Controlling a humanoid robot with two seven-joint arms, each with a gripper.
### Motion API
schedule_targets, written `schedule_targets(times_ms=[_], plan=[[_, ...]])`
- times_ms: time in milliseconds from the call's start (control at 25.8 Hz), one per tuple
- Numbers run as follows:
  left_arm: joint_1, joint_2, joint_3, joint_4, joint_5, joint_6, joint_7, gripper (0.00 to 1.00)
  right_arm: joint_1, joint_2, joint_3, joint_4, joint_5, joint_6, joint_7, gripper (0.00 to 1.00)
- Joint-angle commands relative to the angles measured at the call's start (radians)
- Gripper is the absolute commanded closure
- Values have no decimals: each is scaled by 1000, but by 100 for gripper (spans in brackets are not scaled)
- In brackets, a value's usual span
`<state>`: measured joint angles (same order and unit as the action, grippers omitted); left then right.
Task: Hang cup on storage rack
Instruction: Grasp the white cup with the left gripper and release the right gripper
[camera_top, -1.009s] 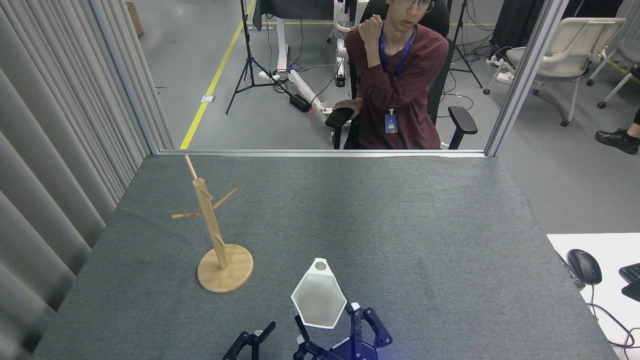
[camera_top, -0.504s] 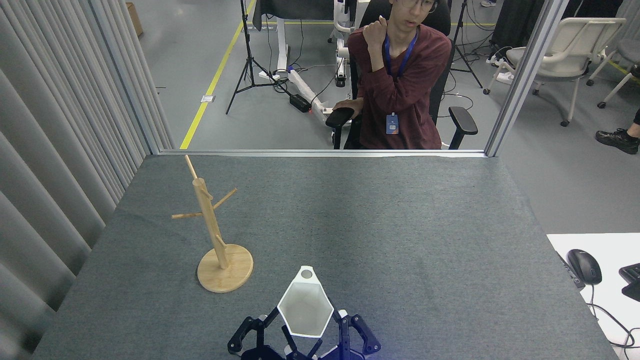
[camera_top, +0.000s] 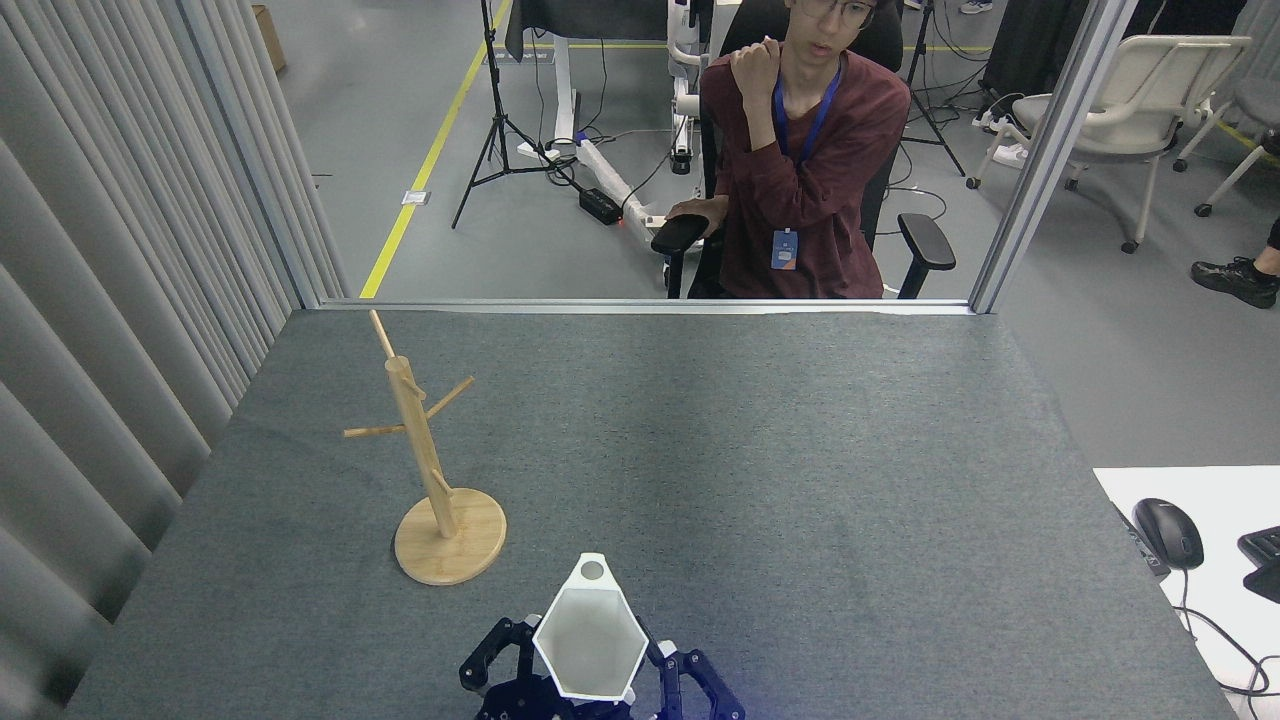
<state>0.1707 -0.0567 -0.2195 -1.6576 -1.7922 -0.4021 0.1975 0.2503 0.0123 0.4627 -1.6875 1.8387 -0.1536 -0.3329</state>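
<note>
Cup (camera_top: 590, 645) shifted left (nearer rack (camera_top: 432, 475)).

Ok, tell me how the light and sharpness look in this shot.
Head view: even, soft overhead light, with only faint shadows under the storage rack; the cup and the grey table are sharp; a blue glow shows at the bottom edge near the right pincer; straight edges bow slightly toward the frame's sides.

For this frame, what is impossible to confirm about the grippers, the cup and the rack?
- Head view: white faceted cup covers both grippers' fingertips, so which gripper holds it is unclear.
- Left gripper and right gripper: arms cut off by the bottom edge.
- Cup's underside: hidden by its own body.
- Bamboo-coloured wooden mug tree: any pegs behind the post are unseen.
</note>
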Motion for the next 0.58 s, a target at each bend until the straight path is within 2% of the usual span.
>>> schedule_targets(times_ms=[0, 116, 233, 272, 388, 427, 543], plan=[[-4, 0, 0, -2, -1, -4, 2, 60, 1, -2, 1, 0, 1, 3, -2, 57], [-11, -5, -1, -2, -3, -6, 4, 77, 1, -2, -1, 0, 1, 3, -2, 56], [-14, -5, 0, -2, -3, -6, 5, 79, 1, -2, -1, 0, 1, 3, -3, 54], [-14, -5, 0, -2, -3, -6, 5, 79, 1, -2, -3, 2, 0, 3, -3, 47], [-14, -5, 2, -4, -3, -6, 7, 78, 1, -2, -4, 2, -3, 3, -11, 5], [-14, -5, 2, -4, -3, -6, 7, 78, 1, -2, -6, 0, -4, 3, -20, 2], [-14, -5, 2, -4, -6, -6, 7, 78, 1, 0, -6, -3, -6, 3, -32, 2]])
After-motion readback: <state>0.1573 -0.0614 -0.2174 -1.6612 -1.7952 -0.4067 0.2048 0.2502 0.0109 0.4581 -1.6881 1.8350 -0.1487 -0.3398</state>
